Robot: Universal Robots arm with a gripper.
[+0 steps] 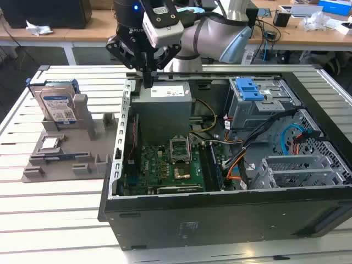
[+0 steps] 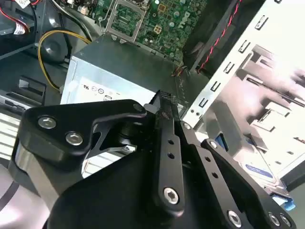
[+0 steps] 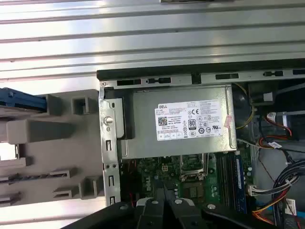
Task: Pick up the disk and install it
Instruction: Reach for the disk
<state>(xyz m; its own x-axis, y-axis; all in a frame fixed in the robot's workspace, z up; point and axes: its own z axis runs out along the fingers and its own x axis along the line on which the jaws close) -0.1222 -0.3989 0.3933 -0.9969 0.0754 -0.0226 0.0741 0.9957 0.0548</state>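
- Nearest to us in the exterior view stood the black front wall of the open computer case (image 1: 220, 217), which lay on its side on the slatted worktop (image 1: 55, 220).
- Inside the case we saw the green motherboard (image 1: 165, 165), the grey power supply (image 1: 163, 107) with its white label, and a grey drive cage (image 1: 250, 91) with a blue latch toward the exterior view's right.
- We saw the gripper (image 1: 148, 82) hang above the corner of the power supply, just inside the case's wall on the exterior view's left.
- In both wrist views its fingers (image 2: 164, 102) looked pressed together, and we saw nothing between them; the first wrist view put the gripper (image 3: 164, 191) over the motherboard's edge, beside the power supply (image 3: 176, 121).
- We found the disk (image 1: 58, 107) outside the case, upright in a slot of the grey holder (image 1: 71, 159) on the worktop, at the exterior view's left and well apart from the gripper.
- Its blue-and-white label faced us, and a blue side rail (image 3: 21, 98) showed in the first wrist view.
- A small square chip (image 1: 50, 144) lay on the same holder, in front of the disk.
- We judged the task barely begun: the disk was not yet grasped, so both the pick-up and the installing were left to do.
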